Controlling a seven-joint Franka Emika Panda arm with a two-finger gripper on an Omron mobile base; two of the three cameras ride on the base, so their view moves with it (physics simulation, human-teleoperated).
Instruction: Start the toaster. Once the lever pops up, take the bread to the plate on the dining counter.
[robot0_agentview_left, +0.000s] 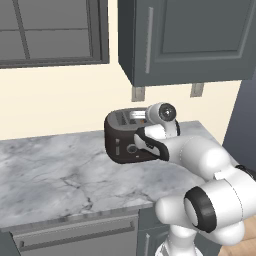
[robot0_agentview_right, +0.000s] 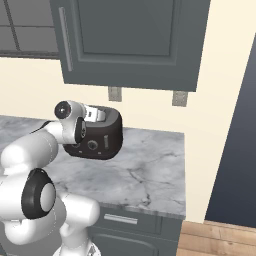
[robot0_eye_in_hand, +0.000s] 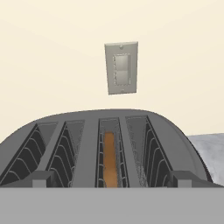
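Observation:
The dark glossy toaster (robot0_agentview_left: 124, 140) stands on a marble counter near the back wall, also seen as toaster (robot0_agentview_right: 100, 140) and from above as toaster (robot0_eye_in_hand: 87, 148). The bread (robot0_eye_in_hand: 110, 164), a thin tan slice, sits down in the third slot from the left. My gripper (robot0_eye_in_hand: 111, 180) hovers open just above the slots, its fingertips (robot0_eye_in_hand: 40, 178) set wide apart and holding nothing. From the sides the gripper (robot0_agentview_left: 138, 116) (robot0_agentview_right: 96, 114) hangs over the toaster's top. A small lever (robot0_agentview_left: 117, 145) shows on the toaster's front beside a round knob (robot0_agentview_left: 132, 148). The plate and the dining counter are out of view.
The marble counter (robot0_agentview_left: 55, 175) runs left, with a dishwasher (robot0_agentview_left: 75, 237) under it. Grey upper cabinets (robot0_agentview_left: 190, 40) hang over the toaster. A wall switch plate (robot0_eye_in_hand: 121, 68) is behind it. A window (robot0_agentview_left: 50, 30) is at upper left. The counter ends at a dark tall panel (robot0_agentview_right: 232, 140) on the right.

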